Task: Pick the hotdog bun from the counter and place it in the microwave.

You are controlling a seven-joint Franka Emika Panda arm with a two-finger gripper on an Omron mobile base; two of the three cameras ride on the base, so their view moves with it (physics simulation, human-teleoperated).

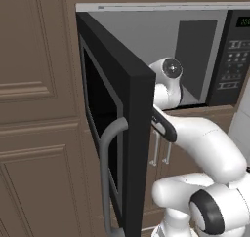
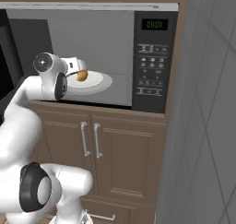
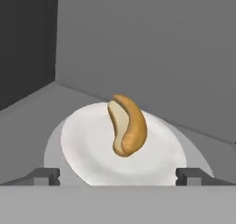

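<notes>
Item count, microwave area

One microwave (image 2: 92, 57) spans the upper frame, with one open door (image 1: 114, 133), one curved handle (image 1: 108, 172) and one keypad (image 2: 151, 75). Inside: one hotdog bun (image 3: 126, 125) on one pale plate (image 3: 92, 149), frame centre. Two cabinet doors with two vertical pulls (image 2: 91, 139) sit below; one drawer pull (image 2: 105, 216) lies at the lower edge.

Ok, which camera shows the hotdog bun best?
The hand view: the hotdog bun lies close and unblocked on the plate. The right base view shows it small beside the arm; in the left base view I can't make it out.
</notes>
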